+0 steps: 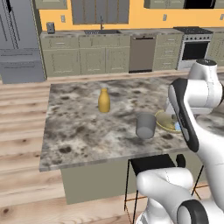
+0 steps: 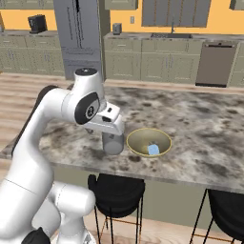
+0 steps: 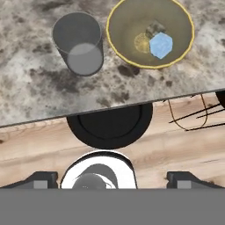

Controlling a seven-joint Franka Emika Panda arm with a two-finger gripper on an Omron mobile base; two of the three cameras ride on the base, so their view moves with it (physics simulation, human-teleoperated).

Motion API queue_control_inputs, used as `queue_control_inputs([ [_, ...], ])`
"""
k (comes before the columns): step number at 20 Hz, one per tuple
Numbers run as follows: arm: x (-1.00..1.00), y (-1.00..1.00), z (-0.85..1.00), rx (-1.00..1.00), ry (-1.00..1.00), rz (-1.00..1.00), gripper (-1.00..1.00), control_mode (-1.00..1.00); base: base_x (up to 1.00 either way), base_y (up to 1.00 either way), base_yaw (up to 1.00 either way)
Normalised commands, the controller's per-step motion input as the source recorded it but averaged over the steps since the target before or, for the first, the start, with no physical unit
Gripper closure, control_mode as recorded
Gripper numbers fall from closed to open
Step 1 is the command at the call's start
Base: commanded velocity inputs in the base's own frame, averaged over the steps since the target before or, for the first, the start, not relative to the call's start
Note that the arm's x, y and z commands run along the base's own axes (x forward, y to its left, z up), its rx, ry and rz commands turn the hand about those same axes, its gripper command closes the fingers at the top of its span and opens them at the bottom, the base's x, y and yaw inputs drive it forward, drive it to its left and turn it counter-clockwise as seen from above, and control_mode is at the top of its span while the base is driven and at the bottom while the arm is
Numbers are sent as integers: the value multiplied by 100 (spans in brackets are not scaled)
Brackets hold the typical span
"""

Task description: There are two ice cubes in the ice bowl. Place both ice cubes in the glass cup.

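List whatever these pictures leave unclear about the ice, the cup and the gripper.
- Second cube: in the hand view one ice cube is plain in the ice bowl; the greyish shape beside it is too faint to call.
- Ice bowl, left base view: the arm covers its right part.
- Glass cup, right base view: the hand hides its rim.
- Gripper: only the fingertips show, far apart, at the hand view's bottom edge.

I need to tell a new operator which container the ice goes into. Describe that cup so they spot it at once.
Start at the marble island counter and follow its near edge above the black stool. There, right beside the wide yellow-green ice bowl, stands the glass cup. It is the grey, see-through, straight-sided tumbler, taller and narrower than the bowl, unlike the yellow narrow-necked bottle farther back.
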Motion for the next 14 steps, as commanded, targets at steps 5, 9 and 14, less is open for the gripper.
queue_control_inputs([
  [5,0,-49,-1,1,1,-13,-100,-100,0,0,0],
  [9,0,-34,0,2,0,-1,-100,-100,0,0,0],
  [14,26,-43,-2,0,0,0,-100,-100,0,0,0],
])
